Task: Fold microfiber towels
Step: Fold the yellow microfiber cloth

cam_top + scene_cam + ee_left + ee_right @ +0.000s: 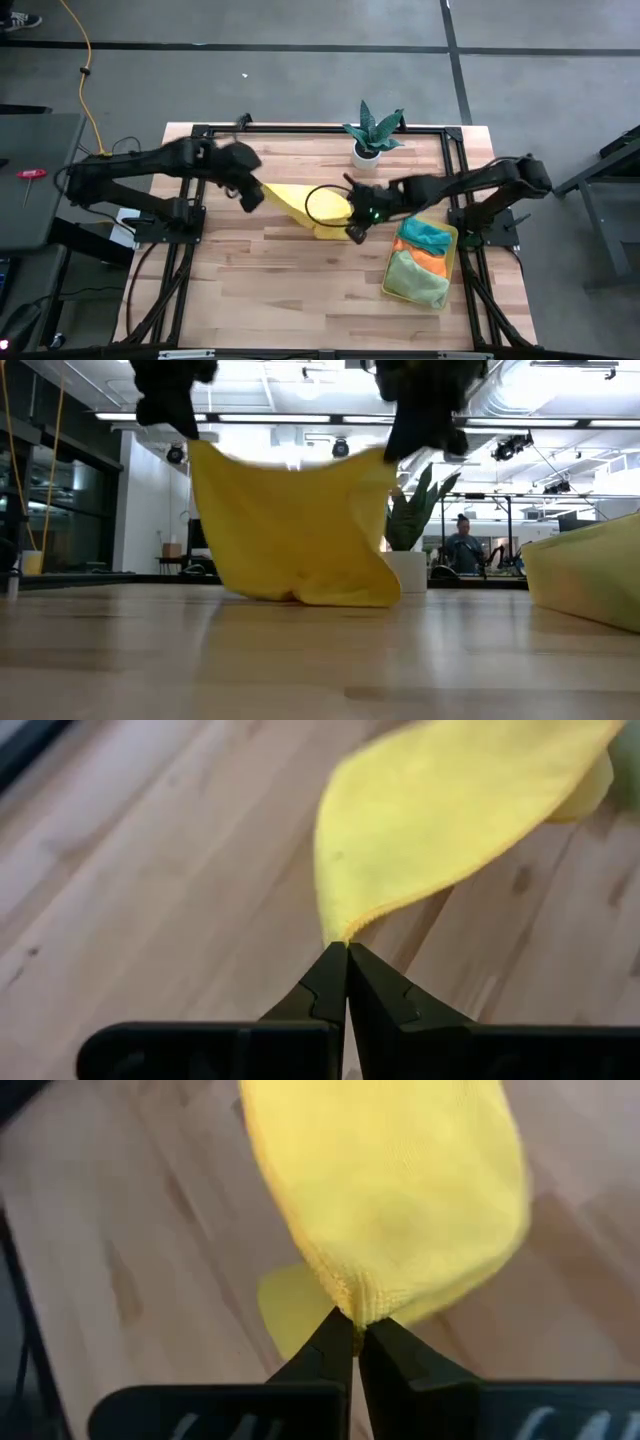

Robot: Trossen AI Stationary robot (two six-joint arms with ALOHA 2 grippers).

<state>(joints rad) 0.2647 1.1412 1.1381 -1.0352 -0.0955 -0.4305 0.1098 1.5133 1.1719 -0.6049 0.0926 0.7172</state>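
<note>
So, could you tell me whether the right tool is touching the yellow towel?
Touching. The right wrist view shows the right tool shut on the yellow towel's edge.

Desk [300, 290] is seen whole from straight overhead. Low view is set at desk-top level, faced across into the room. Wrist views are held close. Yellow towel [295, 525] is shared by all four, mid-frame overhead.

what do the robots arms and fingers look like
Both arms are dark, jointed links. The right arm shows a small green light near its wrist and a black cable loop. Each wrist view shows two black, tapered, notched fingers on a flat black bar.
</note>
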